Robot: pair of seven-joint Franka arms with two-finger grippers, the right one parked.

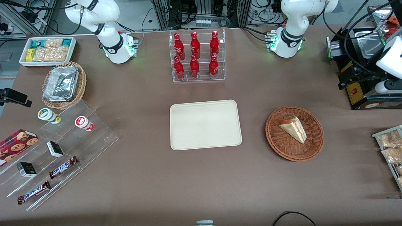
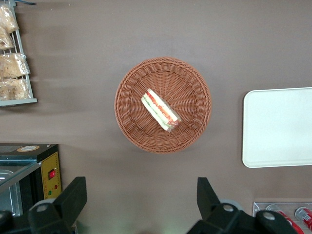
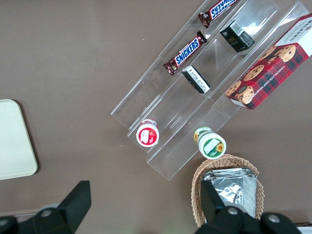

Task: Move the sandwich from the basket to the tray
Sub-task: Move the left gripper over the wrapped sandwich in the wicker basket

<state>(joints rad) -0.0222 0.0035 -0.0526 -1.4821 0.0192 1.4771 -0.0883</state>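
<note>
The sandwich [image 1: 293,128], a pale wedge with red and green filling on its edge, lies in the dark reddish-brown wicker basket [image 1: 282,147]. The cream tray [image 1: 205,125] lies flat and empty beside the basket, toward the parked arm's end. The left wrist view looks straight down on the sandwich [image 2: 161,109], the basket [image 2: 131,122] and part of the tray [image 2: 280,126]. My left gripper [image 2: 140,183] is open and empty. It hangs high above bare table, farther from the front camera than the basket. It shows in the front view.
A clear rack of red bottles [image 1: 197,56] stands farther back than the tray. A black machine [image 1: 361,72] and a wire rack of snack packets [image 1: 389,147] stand at the working arm's end. A tan basket with foil containers [image 1: 62,84], a white bin [image 1: 47,50] and an acrylic step display [image 1: 56,147] stand at the parked arm's end.
</note>
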